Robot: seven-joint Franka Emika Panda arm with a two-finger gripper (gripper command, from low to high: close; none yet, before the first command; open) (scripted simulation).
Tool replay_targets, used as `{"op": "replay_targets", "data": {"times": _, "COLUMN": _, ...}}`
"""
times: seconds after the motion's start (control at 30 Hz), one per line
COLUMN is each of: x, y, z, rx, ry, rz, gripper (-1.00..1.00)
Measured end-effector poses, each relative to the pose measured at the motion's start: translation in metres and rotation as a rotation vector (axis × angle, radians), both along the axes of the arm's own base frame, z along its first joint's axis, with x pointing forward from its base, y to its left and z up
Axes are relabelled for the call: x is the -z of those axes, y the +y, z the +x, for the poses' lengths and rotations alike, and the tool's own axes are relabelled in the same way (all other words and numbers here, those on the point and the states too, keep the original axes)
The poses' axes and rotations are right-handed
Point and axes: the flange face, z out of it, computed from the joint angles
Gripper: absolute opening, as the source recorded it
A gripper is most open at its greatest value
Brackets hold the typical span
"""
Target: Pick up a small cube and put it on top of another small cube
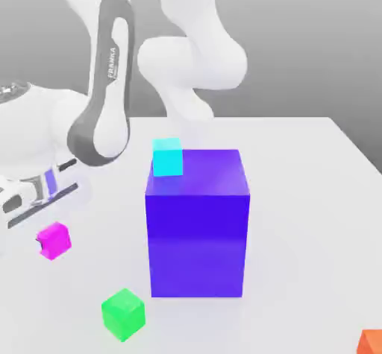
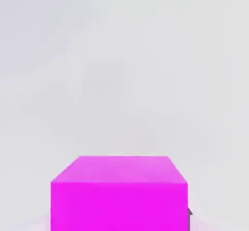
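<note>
The gripper (image 1: 46, 247) is clamped on the pink cube (image 1: 54, 240), held just clear of the white counter (image 1: 313, 218) at the exterior view's left. The green cube (image 1: 124, 314) sits nearby on the counter, beside a big blue block (image 1: 198, 222) with a cyan cube (image 1: 168, 157) on top of it.
</note>
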Motion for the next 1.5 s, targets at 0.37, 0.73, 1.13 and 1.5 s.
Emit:
{"op": "replay_targets", "data": {"times": 0.37, "x": -0.006, "y": 0.036, "z": 0.034, "rx": -0.358, "ry": 0.006, "rz": 0.017, "gripper": -1.0}}
{"op": "replay_targets", "data": {"times": 0.73, "x": -0.023, "y": 0.078, "z": 0.068, "rx": -0.721, "ry": -0.012, "rz": 0.021, "gripper": -1.0}}
{"op": "replay_targets", "data": {"times": 1.13, "x": -0.055, "y": 0.139, "z": 0.105, "rx": -1.138, "ry": -0.067, "rz": 0.009, "gripper": -1.0}}
{"op": "replay_targets", "data": {"times": 1.5, "x": -0.005, "y": 0.146, "z": 0.111, "rx": -1.199, "ry": -0.082, "rz": 0.0, "gripper": -1.0}}
